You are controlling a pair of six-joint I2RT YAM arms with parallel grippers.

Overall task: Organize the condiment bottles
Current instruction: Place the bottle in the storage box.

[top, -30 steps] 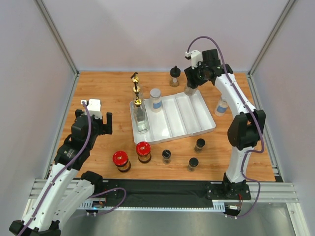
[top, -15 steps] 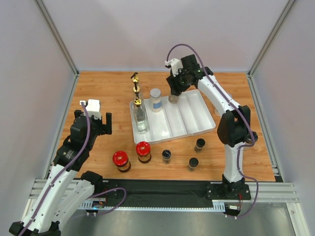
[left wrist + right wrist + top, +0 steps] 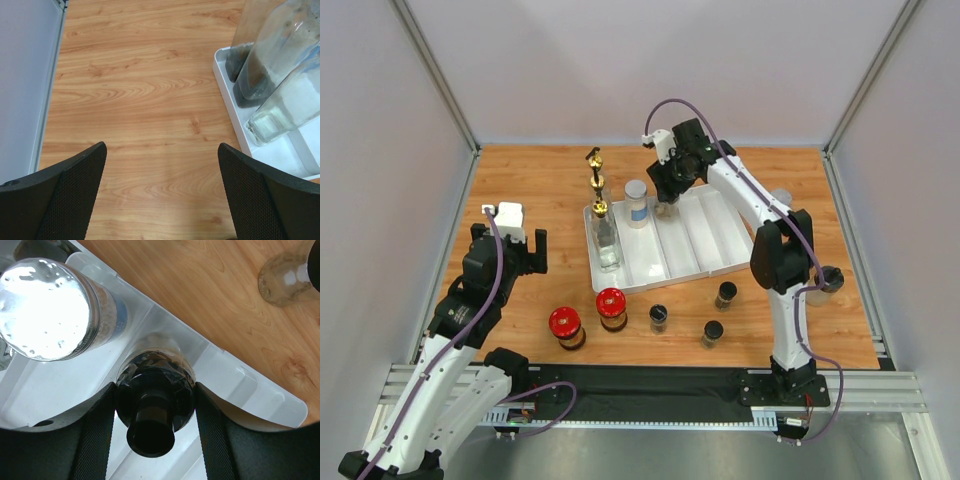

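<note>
My right gripper (image 3: 668,192) (image 3: 155,412) is shut on a black-topped clear bottle (image 3: 155,390) at the far end of the white tray (image 3: 740,262), in the compartment beside a silver-lidded jar (image 3: 637,200) (image 3: 47,302). I cannot tell if the bottle touches the tray floor. Gold-spouted bottles (image 3: 601,215) (image 3: 280,65) stand in the tray's left compartment. Two red-lidded jars (image 3: 565,324) (image 3: 611,305) and three black-capped spice jars (image 3: 659,317) (image 3: 713,332) (image 3: 726,293) stand on the table in front of the tray. My left gripper (image 3: 525,250) (image 3: 160,200) is open and empty over bare wood left of the tray.
A clear jar (image 3: 781,199) shows behind the right arm, and another (image 3: 827,278) by its elbow. A second clear bottle (image 3: 285,272) stands on the wood behind the tray. Grey walls enclose the table.
My right gripper has carried the black-topped bottle leftward from the tray's far right corner to the far end beside the silver-lidded jar. The left arm has not moved.
</note>
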